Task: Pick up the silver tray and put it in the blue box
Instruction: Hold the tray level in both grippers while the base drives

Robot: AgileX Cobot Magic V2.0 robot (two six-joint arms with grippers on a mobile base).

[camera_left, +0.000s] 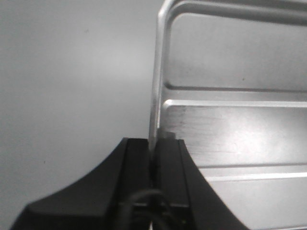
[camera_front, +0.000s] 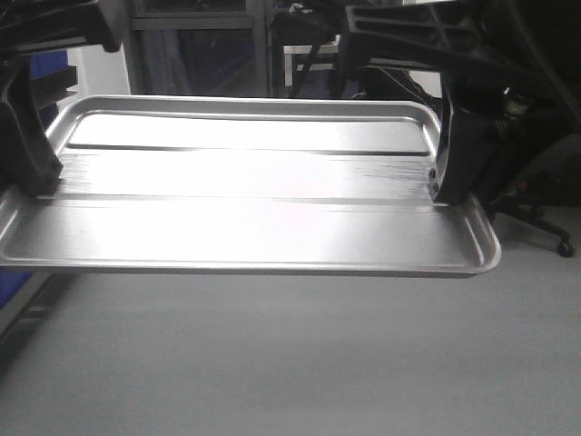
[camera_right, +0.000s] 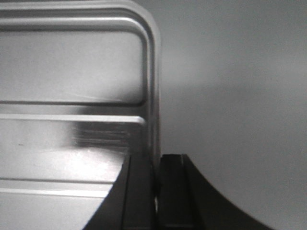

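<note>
**Plainly aloft: silver tray pinched at both short rims**

Here the silver tray (camera_front: 254,209) is held clear of the grey surface (camera_front: 290,363) below, roughly level, with its long side across the view. It is judged to be stiff sheet metal, light for its span yet smooth and slippery. A thin rim could therefore slide or pivot between the pads if the two holds were moved unevenly. The raised rim partway along each short end is judged the right place for a hold, and that is where it is gripped. The left end effector (camera_left: 154,148) is clenched on the left rim and the right end effector (camera_right: 157,160) on the right rim. Each has one finger inside the tray and one outside. A blue shape (camera_front: 11,289) is glimpsed at the left edge; whether it is the box cannot be told.
</note>
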